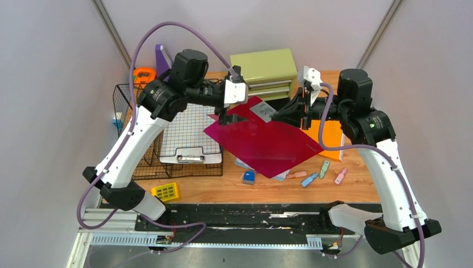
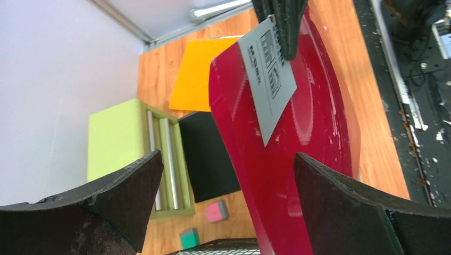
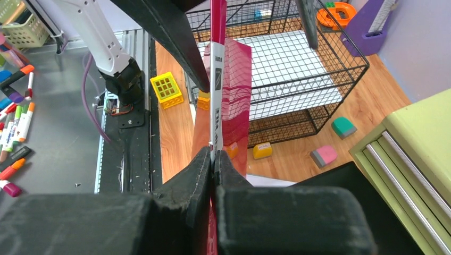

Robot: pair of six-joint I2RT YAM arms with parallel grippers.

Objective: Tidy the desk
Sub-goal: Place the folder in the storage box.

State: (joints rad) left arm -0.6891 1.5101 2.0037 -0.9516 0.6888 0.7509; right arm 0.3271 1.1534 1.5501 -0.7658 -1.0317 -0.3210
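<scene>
Holding the red sheet tilted above the desk, right gripper clamped shut on its labelled edge to lift it clear of the clutter beneath; poising the left gripper, jaws wide apart, by the adjacent edge, probably readying a second grip before filing in the wire basket

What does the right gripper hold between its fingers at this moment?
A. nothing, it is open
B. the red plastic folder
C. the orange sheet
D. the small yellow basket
B: the right gripper is shut on the edge of the red plastic folder, near its grey label, while the orange sheet lies on the desk.
</scene>
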